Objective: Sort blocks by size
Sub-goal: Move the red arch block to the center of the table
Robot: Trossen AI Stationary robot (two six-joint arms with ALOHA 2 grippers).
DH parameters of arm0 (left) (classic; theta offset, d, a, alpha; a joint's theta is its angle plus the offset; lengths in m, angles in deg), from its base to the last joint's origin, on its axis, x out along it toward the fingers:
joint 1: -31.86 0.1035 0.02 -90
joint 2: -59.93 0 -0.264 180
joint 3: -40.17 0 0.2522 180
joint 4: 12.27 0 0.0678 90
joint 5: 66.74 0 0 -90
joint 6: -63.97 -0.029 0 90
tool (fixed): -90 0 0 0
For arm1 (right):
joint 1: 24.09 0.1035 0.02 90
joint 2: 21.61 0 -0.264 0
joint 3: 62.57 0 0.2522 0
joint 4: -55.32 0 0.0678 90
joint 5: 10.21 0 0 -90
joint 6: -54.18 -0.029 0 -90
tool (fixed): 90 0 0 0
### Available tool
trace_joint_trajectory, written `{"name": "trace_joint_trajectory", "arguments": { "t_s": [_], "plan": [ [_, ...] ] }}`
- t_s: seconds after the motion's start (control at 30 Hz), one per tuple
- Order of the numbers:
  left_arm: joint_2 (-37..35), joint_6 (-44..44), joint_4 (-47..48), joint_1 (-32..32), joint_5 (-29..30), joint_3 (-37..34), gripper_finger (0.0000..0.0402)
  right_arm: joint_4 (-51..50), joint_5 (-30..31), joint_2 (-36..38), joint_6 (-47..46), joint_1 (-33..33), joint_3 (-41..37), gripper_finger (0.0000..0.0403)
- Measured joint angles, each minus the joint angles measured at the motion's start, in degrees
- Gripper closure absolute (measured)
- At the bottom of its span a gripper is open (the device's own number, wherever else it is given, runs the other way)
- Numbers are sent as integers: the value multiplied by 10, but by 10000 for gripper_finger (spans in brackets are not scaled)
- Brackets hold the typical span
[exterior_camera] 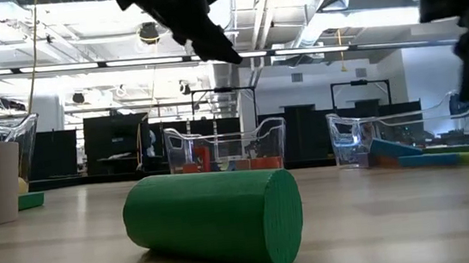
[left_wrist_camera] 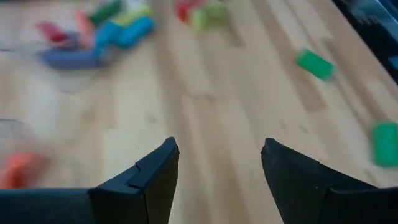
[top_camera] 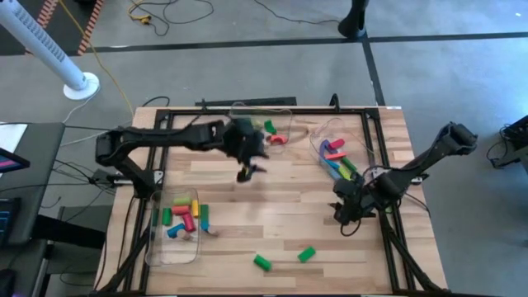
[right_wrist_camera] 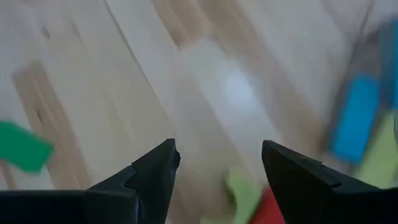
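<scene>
Both grippers hovered empty over the wooden table (top_camera: 247, 210).

The left gripper (top_camera: 246, 172) hung mid-table with jaws spread on nothing; the right gripper (top_camera: 345, 216) sat near the right edge, jaws likewise spread. Blocks lay in three clear bins (top_camera: 175, 247), and two green blocks (top_camera: 262, 262) lay loose near the front edge.

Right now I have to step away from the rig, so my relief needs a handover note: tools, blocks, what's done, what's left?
Left tool: open, empty, over mid-table near the far bin.
Right tool: open, empty, at the right side near the right bin.
Blocks: some in the far bin, long ones in the right bin, a mixed batch in the near-left bin.
Done: most blocks are binned.
Left: two green blocks loose near the front edge, a red and a lime-green one by the right gripper, and pieces beside the near-left bin.
</scene>
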Motion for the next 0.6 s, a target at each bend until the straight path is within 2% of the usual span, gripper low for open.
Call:
{"name": "trace_joint_trajectory", "arguments": {
  "t_s": [0.3, 0.43, 0.6],
  "plan": [
    [5, -24, 12, -95, 7, -2, 182, -123, -54, 0, -162, 43, 0, 138],
    [5, -25, 1, -110, 11, -2, 182, -168, -76, -2, -225, 55, 0, 138],
    [5, -20, 1, -113, 11, -2, 182, -168, -75, -13, -245, 55, 0, 138]
  ]
}}
